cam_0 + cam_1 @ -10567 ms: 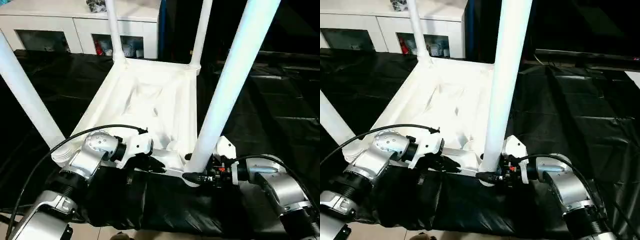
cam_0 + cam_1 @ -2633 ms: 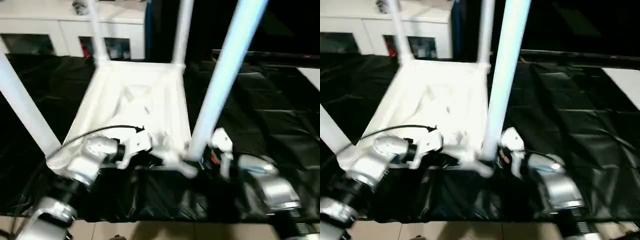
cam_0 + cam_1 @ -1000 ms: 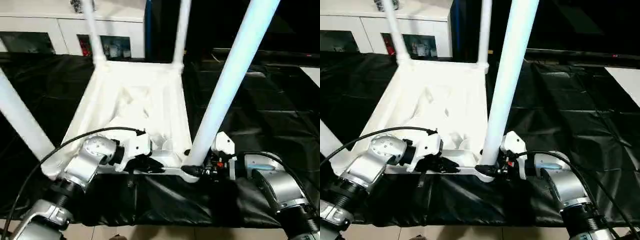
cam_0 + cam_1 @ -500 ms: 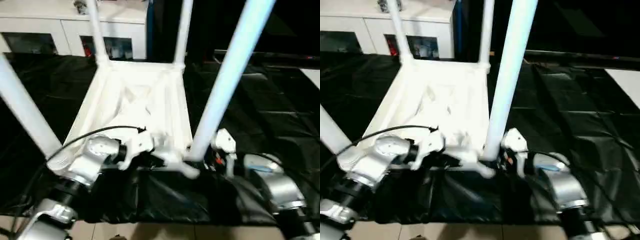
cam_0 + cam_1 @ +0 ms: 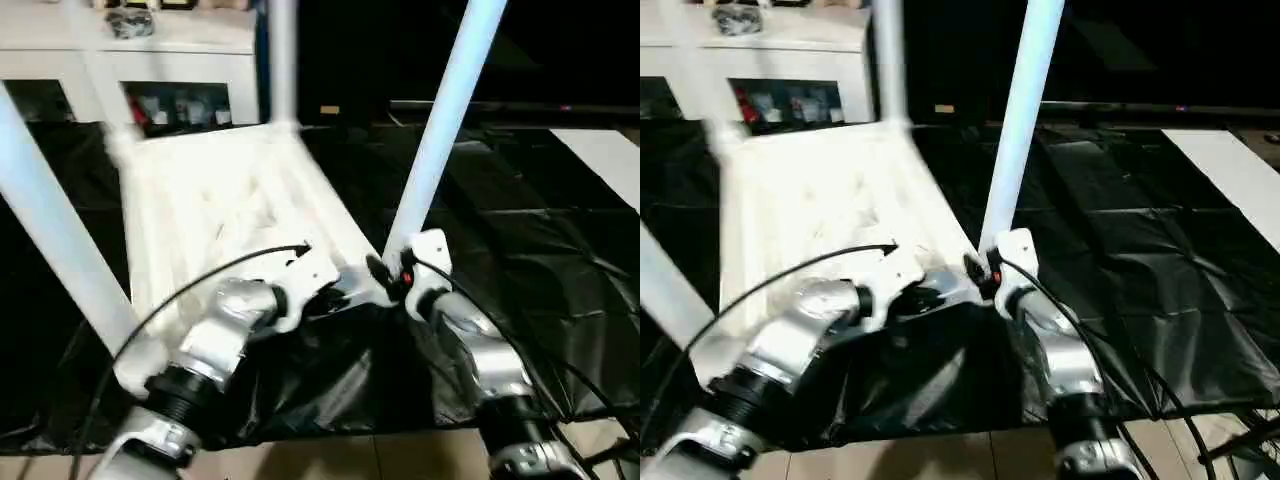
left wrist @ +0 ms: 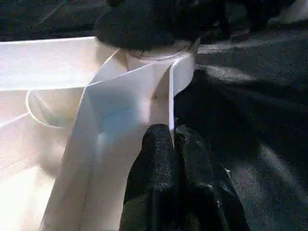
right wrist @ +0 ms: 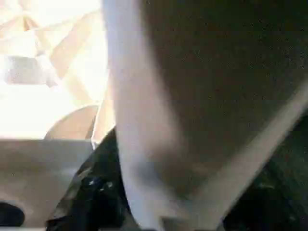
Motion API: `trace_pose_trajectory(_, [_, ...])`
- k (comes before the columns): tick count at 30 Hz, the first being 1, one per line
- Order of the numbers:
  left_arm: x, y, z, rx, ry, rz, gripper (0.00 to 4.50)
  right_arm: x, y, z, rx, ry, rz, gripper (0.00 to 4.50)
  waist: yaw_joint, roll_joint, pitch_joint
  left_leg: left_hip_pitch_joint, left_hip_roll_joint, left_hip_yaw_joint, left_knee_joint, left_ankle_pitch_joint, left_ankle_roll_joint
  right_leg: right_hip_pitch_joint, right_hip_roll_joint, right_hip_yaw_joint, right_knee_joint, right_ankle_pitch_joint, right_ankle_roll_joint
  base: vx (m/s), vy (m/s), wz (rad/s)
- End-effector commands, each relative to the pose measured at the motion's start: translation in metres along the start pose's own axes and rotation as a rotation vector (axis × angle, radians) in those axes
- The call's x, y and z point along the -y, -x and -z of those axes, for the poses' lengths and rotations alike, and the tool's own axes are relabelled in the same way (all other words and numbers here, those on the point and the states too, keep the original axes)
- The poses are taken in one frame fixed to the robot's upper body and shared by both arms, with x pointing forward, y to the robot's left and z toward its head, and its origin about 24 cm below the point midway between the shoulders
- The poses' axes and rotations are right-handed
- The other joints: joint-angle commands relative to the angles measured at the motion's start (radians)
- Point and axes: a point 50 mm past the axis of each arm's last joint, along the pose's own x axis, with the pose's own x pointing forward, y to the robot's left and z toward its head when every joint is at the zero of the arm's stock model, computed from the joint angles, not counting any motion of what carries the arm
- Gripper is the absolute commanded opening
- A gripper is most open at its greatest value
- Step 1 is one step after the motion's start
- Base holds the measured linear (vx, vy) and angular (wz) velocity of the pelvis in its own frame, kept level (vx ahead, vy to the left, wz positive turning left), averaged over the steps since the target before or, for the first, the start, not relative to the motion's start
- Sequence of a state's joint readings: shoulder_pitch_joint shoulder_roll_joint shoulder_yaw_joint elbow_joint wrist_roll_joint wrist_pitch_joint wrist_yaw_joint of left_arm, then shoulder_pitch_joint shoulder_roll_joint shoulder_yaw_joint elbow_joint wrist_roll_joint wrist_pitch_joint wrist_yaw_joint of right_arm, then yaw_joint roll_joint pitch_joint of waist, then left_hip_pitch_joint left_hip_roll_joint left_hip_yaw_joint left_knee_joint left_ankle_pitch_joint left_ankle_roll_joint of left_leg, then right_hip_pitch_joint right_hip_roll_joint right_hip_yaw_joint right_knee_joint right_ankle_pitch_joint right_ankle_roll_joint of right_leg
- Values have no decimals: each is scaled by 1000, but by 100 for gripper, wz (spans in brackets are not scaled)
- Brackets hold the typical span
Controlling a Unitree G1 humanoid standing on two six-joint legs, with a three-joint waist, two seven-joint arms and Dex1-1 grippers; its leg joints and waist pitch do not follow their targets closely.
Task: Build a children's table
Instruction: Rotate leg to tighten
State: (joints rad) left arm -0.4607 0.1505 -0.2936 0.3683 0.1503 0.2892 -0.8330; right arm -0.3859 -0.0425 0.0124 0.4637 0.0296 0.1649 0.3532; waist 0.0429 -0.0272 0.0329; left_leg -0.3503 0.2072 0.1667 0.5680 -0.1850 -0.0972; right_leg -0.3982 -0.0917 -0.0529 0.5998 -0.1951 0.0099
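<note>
While it lies upside down on the black-draped desk (image 5: 560, 250), the white children's table (image 5: 215, 205) points its tapered legs up. Left claw (image 6: 169, 139) pinches its thin rim wall; right claw (image 5: 383, 272) is shut beside the near leg (image 5: 440, 125) at its base

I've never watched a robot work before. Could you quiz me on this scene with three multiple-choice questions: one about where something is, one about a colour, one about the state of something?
1. Where does the table top lie?
A. On the black-draped surface
B. On the white cabinet
C. On the floor

2. What colour are the table legs?
A. Red
B. White
C. Black

3. How is the left gripper?
A. Wide open
B. Shut on the table top's rim
C. Holding a leg

Answers:
1. A, black cloth shows all round it.
2. B, the tubes are white like the top.
3. B, its black fingers pinch the thin white wall.
</note>
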Motion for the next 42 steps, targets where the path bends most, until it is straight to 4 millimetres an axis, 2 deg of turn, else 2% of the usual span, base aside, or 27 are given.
trace_pose_trajectory(1, [29,-18,-38,163,-104,158,0,-48,-6,20,-94,-73,-250,281,4,4,-38,-5,12,-6,-80,-370,2,29,-36,29,-99,-411,-107,0,0,0])
trace_pose_trajectory(2, [29,-18,-38,163,-104,158,0,-48,-6,20,-94,-73,-250,281,5,4,-40,-6,14,-4,-80,-354,5,31,-36,31,-94,-370,-119,0,0,0])
trace_pose_trajectory(3, [29,-15,-36,166,-112,171,0,-44,-2,20,-87,-61,-283,307,6,4,-41,-8,14,-3,-79,-336,8,33,-36,32,-90,-334,-132,0,0,0])
trace_pose_trajectory(4, [29,-12,-34,165,-115,182,0,-41,2,20,-85,-50,-315,307,5,10,-41,-7,13,0,-78,-335,15,36,-33,32,-92,-314,-138,0,0,0])
trace_pose_trajectory(5, [28,-9,-32,167,-122,201,0,-36,9,20,-89,-38,-364,315,11,7,-42,-6,14,1,-75,-330,28,38,-34,33,-89,-304,-143,0,0,0])
trace_pose_trajectory(6, [27,-6,-29,162,-121,214,0,-33,15,20,-94,-22,-414,324,13,21,-45,-4,14,1,-74,-316,30,37,-36,36,-86,-278,-153,0,0,0])
trace_pose_trajectory(7, [27,-4,-27,159,-120,221,0,-31,19,21,-100,-12,-444,337,17,18,-47,-6,15,4,-70,-280,39,41,-34,36,-80,-212,-170,51,-9,4])
trace_pose_trajectory(8, [26,-2,-26,158,-122,224,0,-27,22,21,-103,-1,-456,350,19,15,-47,-7,14,6,-69,-261,44,43,-34,36,-79,-186,-179,51,-9,4])
trace_pose_trajectory(9, [23,2,-23,149,-126,228,0,-18,31,20,-111,28,-483,358,23,26,-48,-6,15,5,-68,-244,45,43,-35,36,-75,-159,-190,54,-5,1])
trace_pose_trajectory(10, [20,6,-20,137,-129,229,0,-8,39,19,-119,55,-506,358,27,23,-54,-8,14,7,-59,-189,63,52,-31,34,-64,-59,-214,58,1,3])
trace_pose_trajectory(11, [15,11,-16,124,-134,230,0,5,50,18,-133,80,-528,370,33,31,-55,-6,13,9,-54,-152,82,50,-30,35,-57,10,-236,58,1,3])
trace_pose_trajectory(13, [10,15,-13,108,-138,229,0,18,60,15,-146,106,-544,400,44,32,-57,-6,13,11,-50,-129,105,54,-30,34,-53,55,-254,26,1,2])
trace_pose_trajectory(15, [9,16,-12,103,-140,229,0,22,63,14,-149,117,-546,405,48,33,-56,-4,14,12,-49,-128,109,51,-31,34,-53,60,-267,0,0,0])
trace_pose_trajectory(16, [7,18,-11,98,-148,232,0,28,67,12,-154,122,-551,414,46,31,-54,-7,15,10,-53,-150,102,55,-32,31,-54,19,-265,0,0,0])
trace_pose_trajectory(17, [3,21,-9,83,-161,243,0,40,74,8,-163,150,-553,427,49,33,-52,-2,15,10,-55,-176,94,52,-33,31,-60,-35,-257,0,0,0])
trace_pose_trajectory(19, [1,23,-8,74,-170,252,0,47,78,6,-176,163,-556,448,50,34,-48,2,18,12,-57,-218,83,47,-34,32,-67,-96,-253,0,0,0])
trace_pose_trajectory(22, [-2,26,-7,68,-187,274,0,59,84,1,-191,201,-541,448,50,24,-49,-4,17,9,-59,-215,69,54,-37,32,-68,-137,-231,0,0,0])
trace_pose_trajectory(24, [-3,27,-7,67,-195,281,0,64,88,-1,-197,210,-535,448,51,26,-50,-5,16,9,-58,-197,71,53,-37,32,-67,-129,-229,0,0,0])
trace_pose_trajectory(25, [-4,28,-6,67,-199,286,0,67,91,-2,-200,214,-532,448,50,20,-50,-8,15,11,-55,-186,76,54,-36,32,-65,-116,-228,0,0,0])
trace_pose_trajectory(30, [-4,30,-5,64,-207,299,0,69,98,-2,-192,214,-511,448,56,22,-52,-8,16,11,-52,-157,94,53,-38,31,-62,-91,-235,0,0,0])
trace_pose_trajectory(31, [-3,30,-4,66,-207,307,0,68,99,-3,-170,206,-503,448,56,27,-53,-10,16,9,-52,-150,95,54,-37,30,-58,-78,-239,0,0,0])
trace_pose_trajectory(32, [-3,30,-4,68,-206,310,0,67,99,-3,-159,202,-502,448,56,25,-53,-10,16,10,-52,-151,96,53,-36,30,-60,-75,-238,0,0,0])
trace_pose_trajectory(33, [-3,30,-4,69,-206,311,0,67,98,-4,-151,199,-503,448,55,32,-53,-8,17,9,-51,-156,96,53,-36,30,-60,-65,-242,0,0,0])
trace_pose_trajectory(35, [-2,29,-3,70,-212,313,0,64,97,-5,-145,206,-515,448,54,33,-53,-8,16,9,-51,-166,93,52,-35,28,-59,-63,-249,0,0,0])
trace_pose_trajectory(42, [-5,23,-4,90,-225,245,0,58,106,-2,-172,245,-560,448,63,26,-52,-5,17,10,-51,-178,88,53,-37,30,-62,-90,-237,0,0,0])
